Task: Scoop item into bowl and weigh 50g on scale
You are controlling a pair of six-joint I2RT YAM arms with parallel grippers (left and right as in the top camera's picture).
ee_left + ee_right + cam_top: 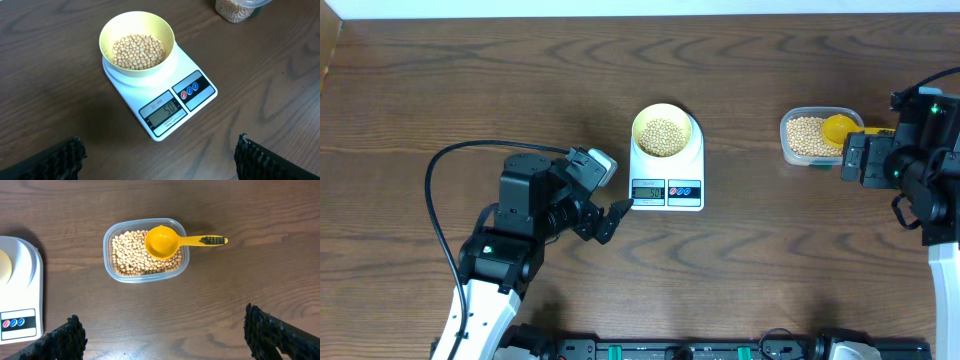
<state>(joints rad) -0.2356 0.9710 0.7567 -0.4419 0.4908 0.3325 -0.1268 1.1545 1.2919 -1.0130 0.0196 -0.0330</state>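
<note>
The pale-yellow bowl (663,131) (136,44) sits on the white scale (667,172) (160,92) and holds tan beans (661,135) (138,50). The scale's display (164,110) appears to read 50. More beans (806,136) (131,255) fill a clear container (788,143) (144,250), and a bright yellow scoop (840,128) (164,242) lies in it with its handle over the rim. My left gripper (613,220) (159,159) is open and empty, just left of the scale's front. My right gripper (853,158) (162,337) is open and empty beside the container.
The wooden table (440,90) runs to a pale edge along the back. A black cable (435,215) loops at the left arm. The scale's corner shows at the left of the right wrist view (20,295).
</note>
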